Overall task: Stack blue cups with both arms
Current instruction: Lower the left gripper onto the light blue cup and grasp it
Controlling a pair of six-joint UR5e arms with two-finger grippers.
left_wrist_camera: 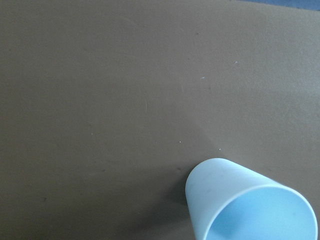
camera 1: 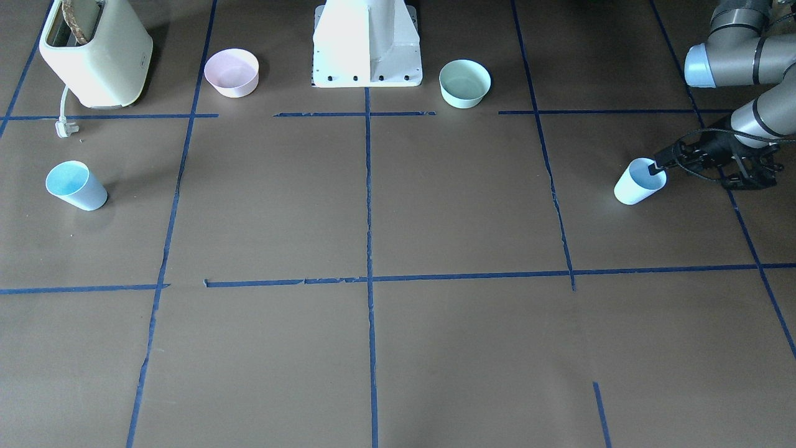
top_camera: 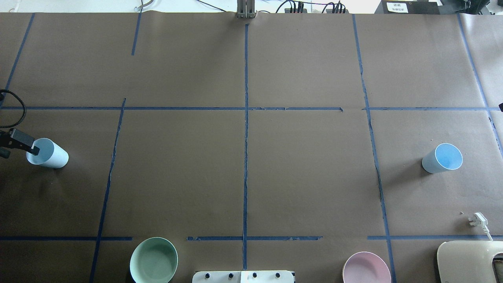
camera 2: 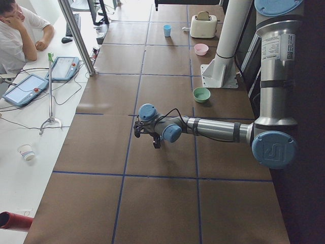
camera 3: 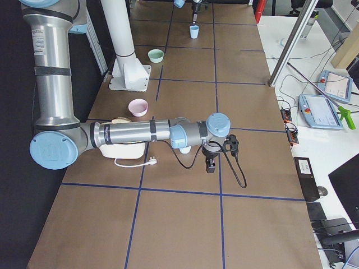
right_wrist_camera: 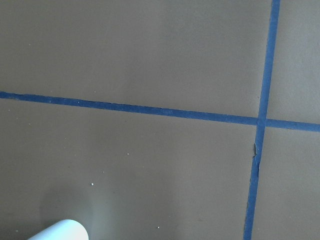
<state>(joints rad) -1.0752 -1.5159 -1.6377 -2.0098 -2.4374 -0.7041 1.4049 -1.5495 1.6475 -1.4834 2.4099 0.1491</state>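
One pale-blue cup stands upright at the table's end on my left; it also shows in the overhead view and the left wrist view. My left gripper hangs over its rim, also seen from overhead. It is open, but I cannot tell whether it is touching the cup. The second blue cup stands upright at the other end. My right gripper points down beside it. That cup is in plain view from overhead, and its base shows in the right wrist view. The right gripper is open.
A mint-green bowl and a pink bowl sit either side of the white pedestal. A cream toaster with a loose plug stands near the second cup. Blue tape lines cross the brown table.
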